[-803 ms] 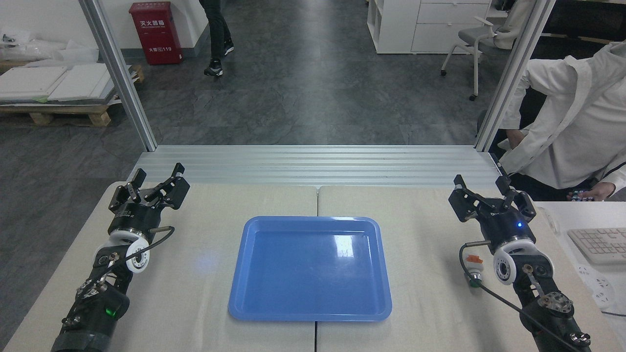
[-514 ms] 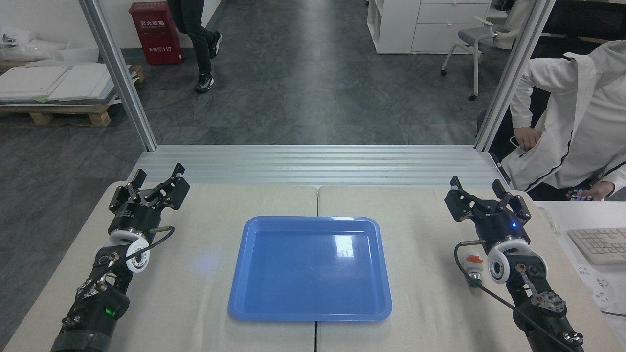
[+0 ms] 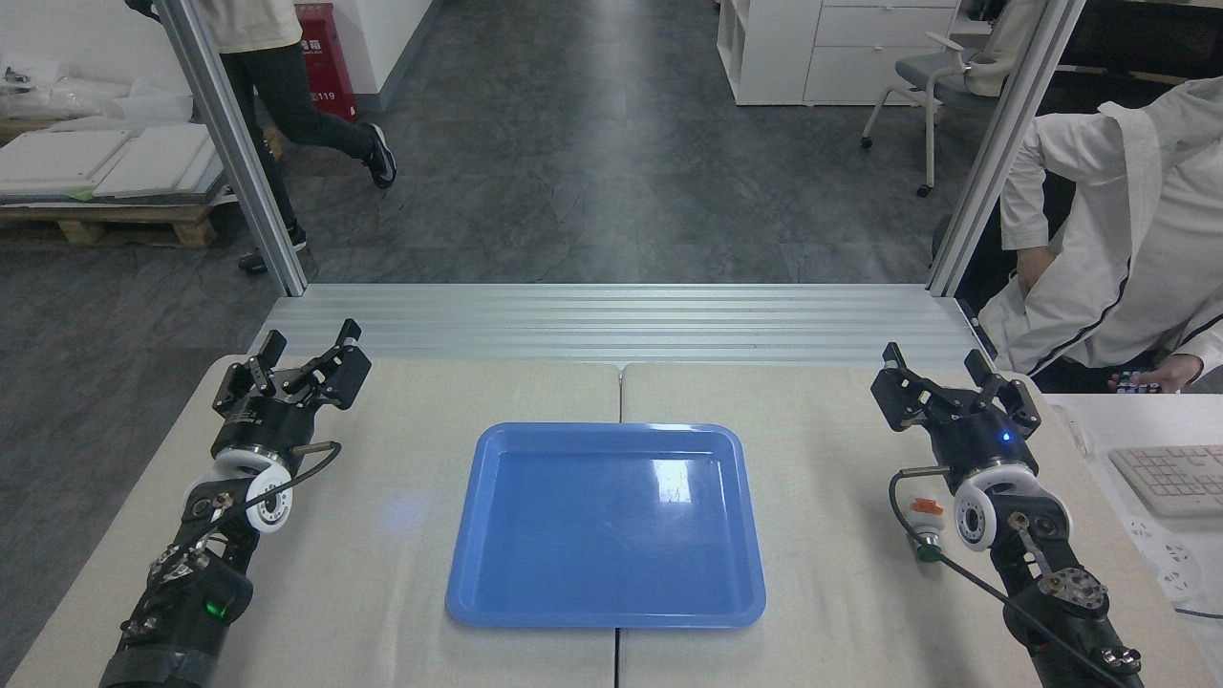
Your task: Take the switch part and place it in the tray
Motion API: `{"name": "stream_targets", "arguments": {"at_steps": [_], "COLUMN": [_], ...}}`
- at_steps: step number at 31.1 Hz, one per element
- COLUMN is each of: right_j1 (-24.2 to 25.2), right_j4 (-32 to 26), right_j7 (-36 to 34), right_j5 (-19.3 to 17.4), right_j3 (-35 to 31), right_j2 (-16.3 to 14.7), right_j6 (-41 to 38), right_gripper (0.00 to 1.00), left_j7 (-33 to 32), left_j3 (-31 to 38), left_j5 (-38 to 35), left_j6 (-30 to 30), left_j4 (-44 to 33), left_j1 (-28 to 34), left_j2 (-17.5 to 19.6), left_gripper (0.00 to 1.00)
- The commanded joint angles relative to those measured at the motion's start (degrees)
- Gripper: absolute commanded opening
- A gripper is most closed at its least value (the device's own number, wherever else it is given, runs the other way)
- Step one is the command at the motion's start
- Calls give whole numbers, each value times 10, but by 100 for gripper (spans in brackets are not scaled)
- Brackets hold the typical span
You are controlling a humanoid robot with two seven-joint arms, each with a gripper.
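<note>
Lying behind right gripper, beside its wrist: switch part.

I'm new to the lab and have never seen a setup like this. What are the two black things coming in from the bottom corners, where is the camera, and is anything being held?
The picture comes from a camera in the robot's own head, looking forward and down at its table. The two black things are its arms. Each ends in a gripper: the left gripper and the right gripper, both open and holding nothing. In the middle of the table lies an empty blue tray. To the right of the tray, close beside the right arm's wrist, lies the switch part, a small white and orange piece that the robot is meant to put in the tray. A white keyboard sits at the right edge, and people are in the background.
</note>
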Motion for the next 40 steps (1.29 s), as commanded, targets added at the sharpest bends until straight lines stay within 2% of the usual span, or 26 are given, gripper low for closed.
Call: {"name": "stream_targets", "arguments": {"at_steps": [1, 40], "right_j1": [0, -5], "right_j4": [0, -10], "right_j7": [1, 18], "right_j5": [0, 6], "right_j3": [1, 11], "right_j2": [-2, -9], "right_j6": [0, -4], "right_gripper": [97, 97], "left_j7": [0, 0], "left_j3": [0, 0], "left_j5": [0, 0], "left_j6": [0, 0], "left_j4": [0, 0], "left_j1": [0, 0], "left_j2": [0, 0], "left_gripper": [100, 100]}}
